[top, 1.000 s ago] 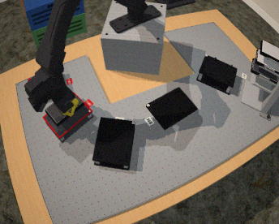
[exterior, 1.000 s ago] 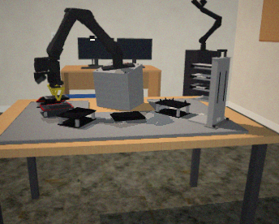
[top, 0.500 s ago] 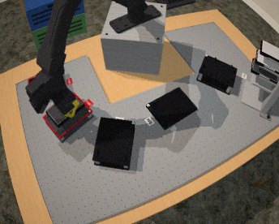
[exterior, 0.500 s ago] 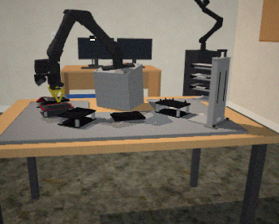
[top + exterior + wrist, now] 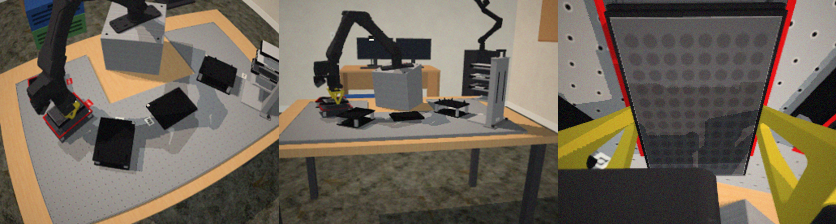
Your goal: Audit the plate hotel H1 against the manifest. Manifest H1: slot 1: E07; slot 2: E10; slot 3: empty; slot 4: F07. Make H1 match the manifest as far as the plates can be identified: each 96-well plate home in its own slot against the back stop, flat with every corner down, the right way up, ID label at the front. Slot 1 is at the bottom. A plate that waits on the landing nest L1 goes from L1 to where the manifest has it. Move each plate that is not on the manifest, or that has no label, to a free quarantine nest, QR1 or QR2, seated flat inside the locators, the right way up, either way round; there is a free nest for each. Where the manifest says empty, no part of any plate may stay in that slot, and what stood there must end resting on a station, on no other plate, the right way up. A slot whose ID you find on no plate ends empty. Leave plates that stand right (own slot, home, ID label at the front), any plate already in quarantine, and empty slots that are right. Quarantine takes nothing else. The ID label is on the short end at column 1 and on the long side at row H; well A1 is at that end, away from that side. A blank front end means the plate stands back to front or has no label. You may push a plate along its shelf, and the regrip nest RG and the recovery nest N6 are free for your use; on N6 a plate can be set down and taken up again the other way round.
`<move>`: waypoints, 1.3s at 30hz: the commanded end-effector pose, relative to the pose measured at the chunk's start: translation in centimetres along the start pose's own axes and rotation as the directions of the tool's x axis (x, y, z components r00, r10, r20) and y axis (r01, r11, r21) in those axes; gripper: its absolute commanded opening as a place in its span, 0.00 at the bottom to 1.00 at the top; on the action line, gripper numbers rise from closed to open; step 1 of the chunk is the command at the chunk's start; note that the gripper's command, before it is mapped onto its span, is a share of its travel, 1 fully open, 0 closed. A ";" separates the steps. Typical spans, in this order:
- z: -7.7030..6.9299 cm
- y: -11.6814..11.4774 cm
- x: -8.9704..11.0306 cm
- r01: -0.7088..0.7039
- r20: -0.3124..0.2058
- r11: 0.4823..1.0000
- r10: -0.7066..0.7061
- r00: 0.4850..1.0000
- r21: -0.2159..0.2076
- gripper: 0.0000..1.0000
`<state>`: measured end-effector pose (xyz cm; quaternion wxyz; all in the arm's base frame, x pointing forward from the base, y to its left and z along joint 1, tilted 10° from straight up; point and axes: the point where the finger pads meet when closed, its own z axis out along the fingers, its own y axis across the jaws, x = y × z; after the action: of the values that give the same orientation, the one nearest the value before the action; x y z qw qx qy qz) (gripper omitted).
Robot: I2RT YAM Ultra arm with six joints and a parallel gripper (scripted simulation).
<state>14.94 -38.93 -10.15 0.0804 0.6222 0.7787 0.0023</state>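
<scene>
My gripper (image 5: pixel 70 114) (image 5: pixel 336 98) (image 5: pixel 696 111) is shut on a 96-well plate (image 5: pixel 698 75) (image 5: pixel 56 115), with a yellow finger against each long side. The plate looks level and lies within the outline of the front red nest (image 5: pixel 77 124) (image 5: pixel 616 65); whether it touches the nest is hard to tell. No ID label is readable on the plate. The plate hotel (image 5: pixel 272 65) (image 5: pixel 498 91) stands upright at the far right, with several levels showing; its labels and slot contents are too small to read.
A second red nest (image 5: pixel 31 78) is mostly hidden behind the arm. A raised black stand (image 5: pixel 114 142) (image 5: pixel 356 113), a flat black nest (image 5: pixel 172 107) (image 5: pixel 406 116) and a black stand with upright pins (image 5: pixel 217 74) (image 5: pixel 452 105) lie between the red nests and the hotel. The robot's pedestal (image 5: pixel 131 54) (image 5: pixel 397 89) is behind.
</scene>
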 end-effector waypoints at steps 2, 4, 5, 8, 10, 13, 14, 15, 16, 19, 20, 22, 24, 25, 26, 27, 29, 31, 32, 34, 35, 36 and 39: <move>-0.9 0.5 -2.2 0.003 0.063 1.000 -0.003 0.998 -0.004 0.86; -0.7 0.5 -2.1 0.002 0.059 1.000 -0.002 0.998 -0.003 0.86; -0.7 0.5 -2.1 0.002 0.059 1.000 -0.002 0.998 -0.003 0.86; 0.1 0.2 -1.7 -0.003 0.042 1.000 0.003 0.999 -0.001 0.86; -0.5 0.4 -2.3 0.000 0.063 1.000 0.001 0.998 -0.003 0.86; 0.3 0.4 -1.9 0.000 0.046 1.000 0.001 0.999 -0.001 0.86; 0.5 0.4 -1.8 0.000 0.042 1.000 0.000 0.999 -0.001 0.86; 0.6 0.4 -1.8 0.000 0.042 1.000 0.000 0.999 -0.001 0.86; 0.1 0.5 -2.2 0.002 0.057 1.000 -0.002 0.998 -0.003 0.86; 0.5 0.5 -2.1 0.001 0.051 1.000 -0.001 0.999 -0.002 0.86; 0.9 0.3 -1.8 -0.001 0.042 1.000 0.001 0.999 -0.001 0.86; 0.9 0.3 -1.8 -0.001 0.042 1.000 0.001 0.999 -0.001 0.86; -0.3 0.5 -2.8 0.001 0.076 1.000 0.000 0.997 -0.005 0.86; 0.2 0.5 -2.5 0.000 0.067 1.000 0.000 0.998 -0.004 0.86; 0.7 0.4 -2.2 0.000 0.055 1.000 0.000 0.998 -0.003 0.86; 1.2 0.4 -1.9 -0.001 0.044 1.000 0.001 0.999 -0.001 0.86; 1.0 0.4 -2.1 0.001 0.053 1.000 -0.001 0.999 -0.003 0.86; 0.9 0.5 -2.2 0.002 0.058 1.000 -0.002 0.998 -0.003 0.86; 1.1 0.5 -2.2 0.003 0.055 1.000 -0.003 0.998 -0.003 0.86; 1.6 0.5 -1.9 0.002 0.046 1.000 -0.002 0.999 -0.002 0.86; 1.6 0.4 -2.0 0.000 0.048 1.000 0.000 0.999 -0.002 0.86; 1.5 0.4 -2.1 -0.001 0.053 1.000 0.001 0.999 -0.002 0.86; 1.0 0.4 -2.5 0.000 0.066 1.000 0.000 0.998 -0.004 1.00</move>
<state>15.36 -39.42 -12.19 0.0825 0.6219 0.7788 0.0009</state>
